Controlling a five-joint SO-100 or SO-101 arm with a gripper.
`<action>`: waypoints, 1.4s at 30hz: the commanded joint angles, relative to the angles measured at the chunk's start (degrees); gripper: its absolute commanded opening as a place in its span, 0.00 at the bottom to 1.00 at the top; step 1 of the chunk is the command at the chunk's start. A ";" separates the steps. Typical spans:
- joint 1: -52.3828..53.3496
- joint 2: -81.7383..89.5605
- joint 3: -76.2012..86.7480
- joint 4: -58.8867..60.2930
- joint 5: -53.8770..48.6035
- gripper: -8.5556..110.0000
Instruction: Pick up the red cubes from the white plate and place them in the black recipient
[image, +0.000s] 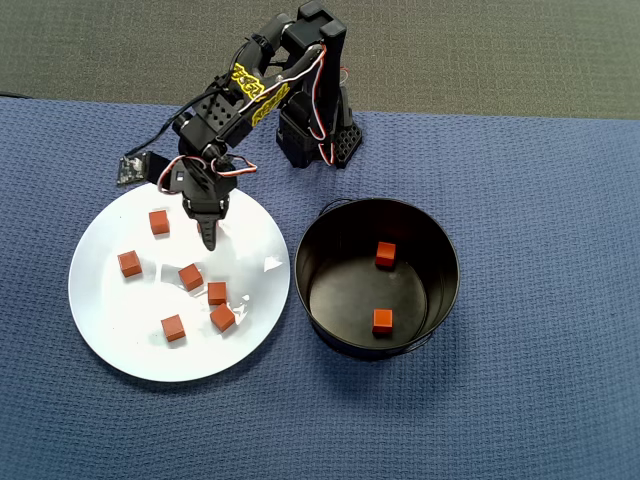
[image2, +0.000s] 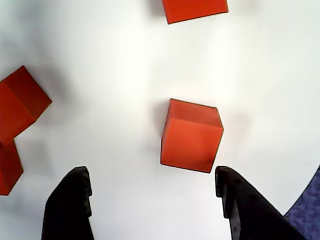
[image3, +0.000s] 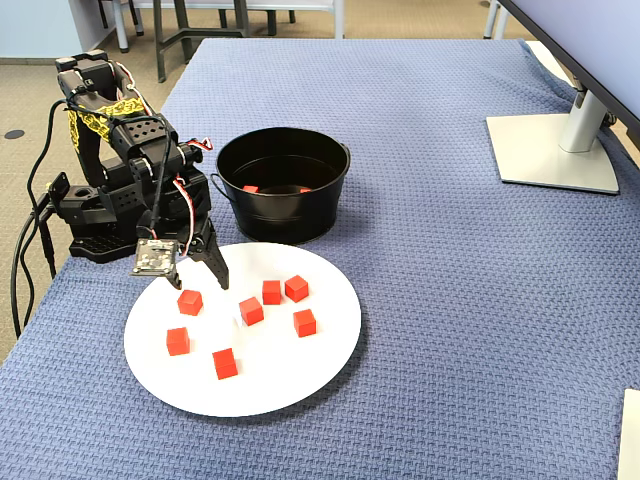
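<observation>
Overhead view shows the white plate (image: 110, 325) on the left part of a blue cloth (image: 540, 400), and the black recipient (image: 440, 300) just beside it at the plate's 3 o'clock side, the two rims almost touching. Seven red cubes (image: 191, 277) lie on the plate: one near 11 o'clock, one near 9 o'clock, one under the gripper, and four others around the centre and a little toward 6 o'clock, where two of them sit very close together. Two more red cubes rest on the floor of the black recipient, one toward 12 o'clock and one toward 6 o'clock. The arm (image: 255, 95) stands beyond the plate at about 1 o'clock and bends down over it, so the gripper (image: 208, 238) hangs above the upper part of the plate, pointing toward the centre. In the wrist view the gripper (image2: 152, 187) is spread apart and holds nothing; its two black fingers (image2: 70, 205) stand on either side at the bottom edge, and one cube lies on the plate just ahead of the gap between them, not touched by either finger. In the fixed view a monitor stand (image3: 560, 150) sits on the cloth, well apart from the plate.
</observation>
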 joint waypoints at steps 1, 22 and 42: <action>0.88 -0.18 0.18 -0.09 -2.99 0.28; 4.83 -2.29 4.48 -10.63 -1.14 0.10; -19.42 25.66 -11.07 2.29 31.73 0.07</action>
